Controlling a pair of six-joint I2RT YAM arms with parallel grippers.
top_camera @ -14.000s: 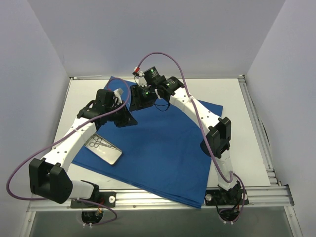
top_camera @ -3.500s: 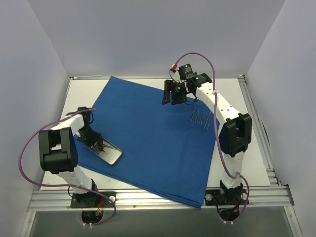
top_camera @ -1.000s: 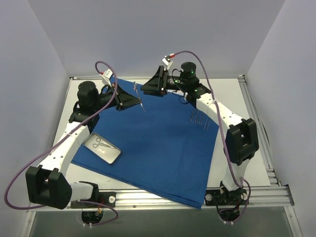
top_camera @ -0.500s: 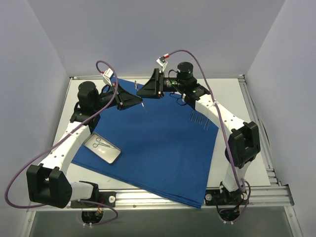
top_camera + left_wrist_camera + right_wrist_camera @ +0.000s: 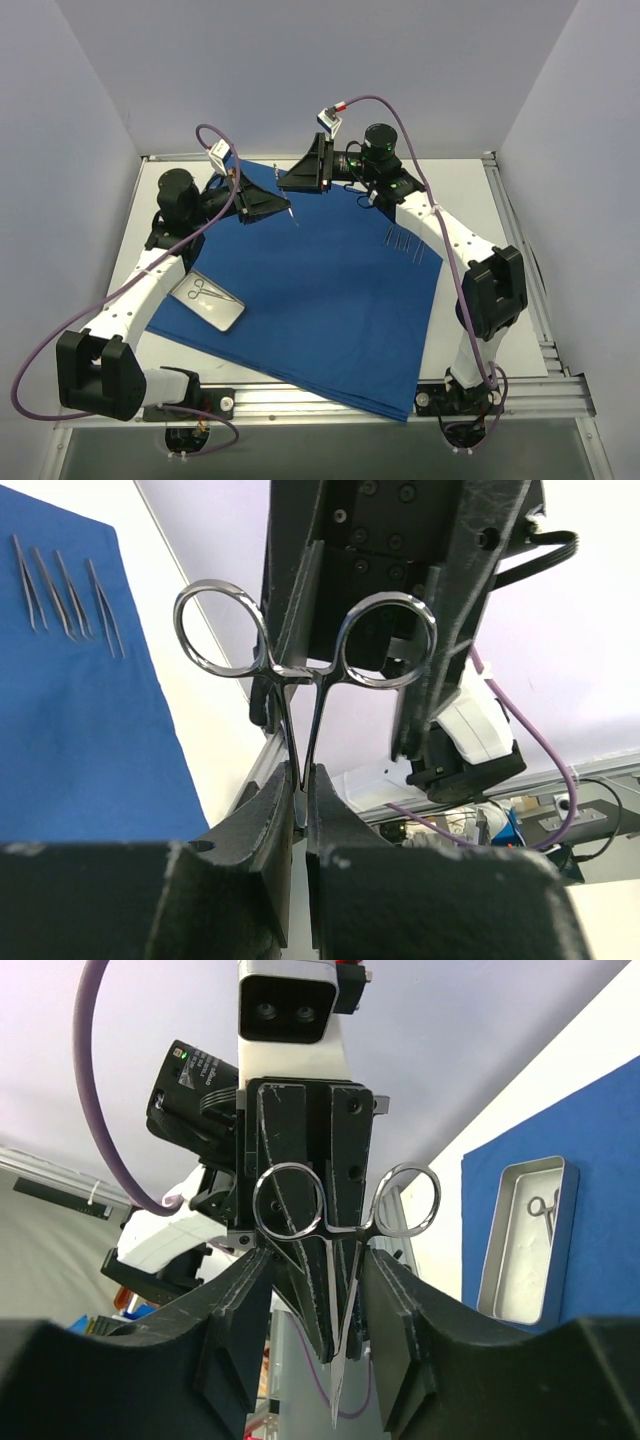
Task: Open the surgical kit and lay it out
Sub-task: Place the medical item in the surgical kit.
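Note:
The royal-blue drape (image 5: 320,290) lies spread on the table. My left gripper (image 5: 287,207) is shut on a silver ring-handled scissor-like instrument (image 5: 305,645) and holds it in the air over the drape's back edge, clamped by its shanks (image 5: 300,780). My right gripper (image 5: 292,180) faces it, open, with its fingers (image 5: 245,1295) either side of the instrument (image 5: 342,1222) and gaps on both sides. The metal tray (image 5: 208,301) sits at the left of the drape with one more instrument (image 5: 545,1206) in it. Several thin tweezers (image 5: 405,243) lie in a row at the right.
The white tabletop (image 5: 480,200) shows around the drape, framed by aluminium rails (image 5: 520,260). Grey walls close in the left, back and right. Both arms reach over the back half of the drape, with purple cables looping above them.
My right gripper has moved up, closing in on the instrument held by my left gripper. The left gripper has moved up and turned.

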